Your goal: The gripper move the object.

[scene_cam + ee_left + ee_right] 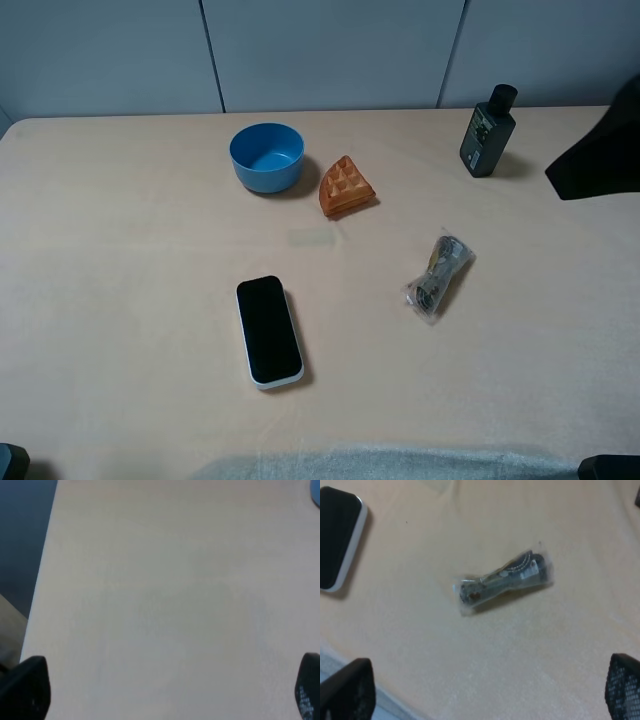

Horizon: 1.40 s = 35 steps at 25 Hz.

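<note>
Both grippers, left and right, have jaws apart, holding nothing; bowl sits upper-left-centre of overhead frame, likelier the left's reach.

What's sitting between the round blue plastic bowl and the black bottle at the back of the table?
In the exterior high view, only the orange waffle wedge, right beside the blue bowl; then bare tabletop to the black bottle.

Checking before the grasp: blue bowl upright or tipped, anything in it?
Upright and empty: the blue bowl sits on its base, rim up, with a bare light-blue inside.
</note>
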{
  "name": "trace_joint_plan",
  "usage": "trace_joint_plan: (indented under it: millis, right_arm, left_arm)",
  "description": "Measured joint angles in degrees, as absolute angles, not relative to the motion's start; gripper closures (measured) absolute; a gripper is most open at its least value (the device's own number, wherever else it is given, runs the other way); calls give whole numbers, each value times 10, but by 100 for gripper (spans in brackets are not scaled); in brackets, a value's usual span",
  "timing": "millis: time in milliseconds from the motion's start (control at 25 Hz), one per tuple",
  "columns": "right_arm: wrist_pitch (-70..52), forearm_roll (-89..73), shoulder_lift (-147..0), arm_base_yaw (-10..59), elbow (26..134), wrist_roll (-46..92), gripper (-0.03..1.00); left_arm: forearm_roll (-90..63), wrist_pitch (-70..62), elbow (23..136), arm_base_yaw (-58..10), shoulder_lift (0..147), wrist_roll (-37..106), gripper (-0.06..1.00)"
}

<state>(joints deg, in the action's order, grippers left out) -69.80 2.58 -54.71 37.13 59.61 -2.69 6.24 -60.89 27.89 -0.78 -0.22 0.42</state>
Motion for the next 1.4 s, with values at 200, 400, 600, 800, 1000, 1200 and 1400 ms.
trace_joint_plan:
  millis: [200,400,600,800,1000,1200,1400]
  right_arm:
    - [-698,28,-477,371,553,-40,28]
    - [-698,28,-395,319,482,-42,28]
    - [-696,28,-300,218,416,-42,28]
    - [-680,28,-194,122,377,-42,28]
    - [-635,28,-101,47,345,-42,28]
    - [-601,28,-29,5,306,-42,28]
    - [-591,28,3,-1,285,-42,28]
  left_arm:
    - [62,-609,279,-8,-2,4,-3]
    - [62,-609,279,-8,-2,4,-3]
    - [62,-609,279,-8,-2,4,-3]
    - [62,-609,279,-8,-2,4,-3]
    - [62,-609,279,-8,-2,4,-3]
    - [62,-609,279,-8,-2,4,-3]
    - [62,-609,279,-8,-2,4,-3]
